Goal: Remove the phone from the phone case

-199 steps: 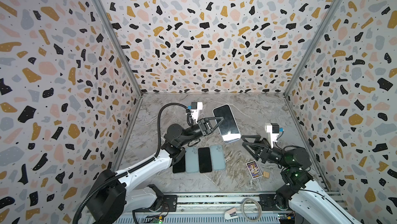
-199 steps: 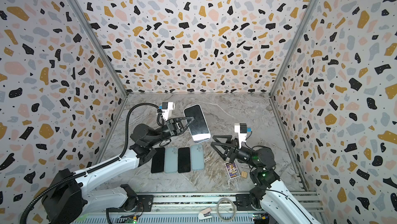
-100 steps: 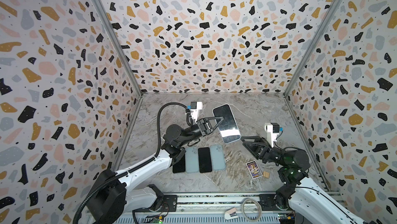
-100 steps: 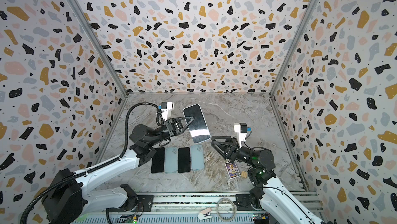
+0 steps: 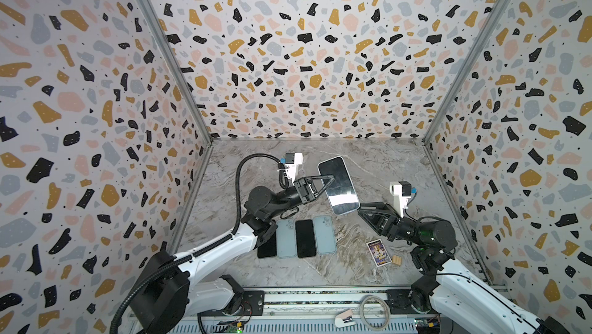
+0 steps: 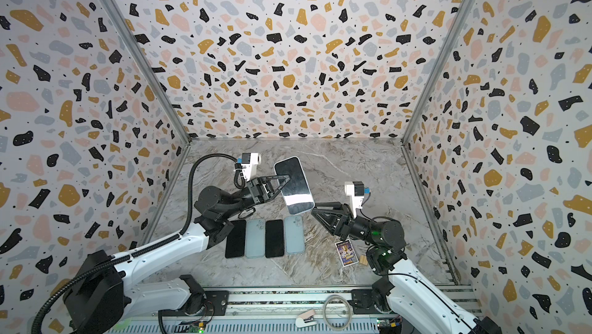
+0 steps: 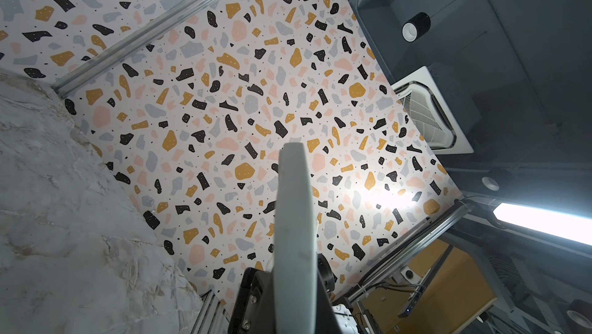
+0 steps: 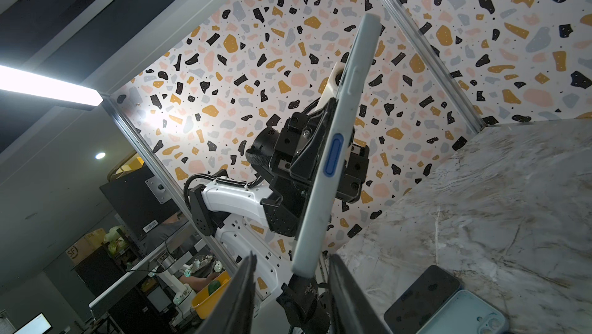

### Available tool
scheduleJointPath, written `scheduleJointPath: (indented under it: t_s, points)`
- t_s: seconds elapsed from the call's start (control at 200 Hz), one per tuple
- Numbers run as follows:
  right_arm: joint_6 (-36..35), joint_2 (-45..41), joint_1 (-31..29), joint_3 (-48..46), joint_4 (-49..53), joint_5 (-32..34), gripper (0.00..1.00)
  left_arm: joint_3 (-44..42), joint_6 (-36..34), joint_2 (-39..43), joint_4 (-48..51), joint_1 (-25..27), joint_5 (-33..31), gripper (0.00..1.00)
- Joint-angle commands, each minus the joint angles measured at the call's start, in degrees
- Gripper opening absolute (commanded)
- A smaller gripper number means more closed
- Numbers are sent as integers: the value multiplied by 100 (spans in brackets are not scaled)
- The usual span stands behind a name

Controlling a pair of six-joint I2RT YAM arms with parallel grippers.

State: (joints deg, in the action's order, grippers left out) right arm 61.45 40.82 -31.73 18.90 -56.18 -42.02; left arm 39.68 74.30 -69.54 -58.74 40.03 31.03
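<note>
Left gripper: clamping the pale grey silicone phone case, with the black glass-fronted phone inside, above the marbled bench middle.
Right gripper: part open, straddling the case's end, holding nothing.
Technique: should be pinching the case lip only and peeling cornerwise.

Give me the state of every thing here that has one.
cased phone: held aloft, tilted, screen dark, case on.
left gripper: shut on the cased phone's long edge.
right gripper: open, jaws either side of the phone's lower end.
two black phones: flat, screens dark.
two pale blue phones or cases: flat, camera side up.
card: flat, face up.
</note>
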Motion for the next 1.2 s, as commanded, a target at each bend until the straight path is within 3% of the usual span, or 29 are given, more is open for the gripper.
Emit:
scheduleJointPath:
  t_s: [0.0,0.375,0.606,0.956,1.086,1.196]
  points:
    - [-45,-4,-28,239,-245,-40,35,30,-9,37,-622,44,44,0]
    - [-94,0,-32,198,-262,-16,21,61,124,2,-825,84,35,0]
    - [-182,-66,12,23,-410,-35,17,79,992,-284,-1911,84,86,0]
    - [-41,247,275,22,-872,-218,12,370,823,-143,-1616,309,139,0]
    - [97,401,282,65,-1196,-361,15,404,421,10,-1025,347,106,0]
    - [117,148,289,-101,-1127,-313,35,399,242,122,-760,338,12,0]
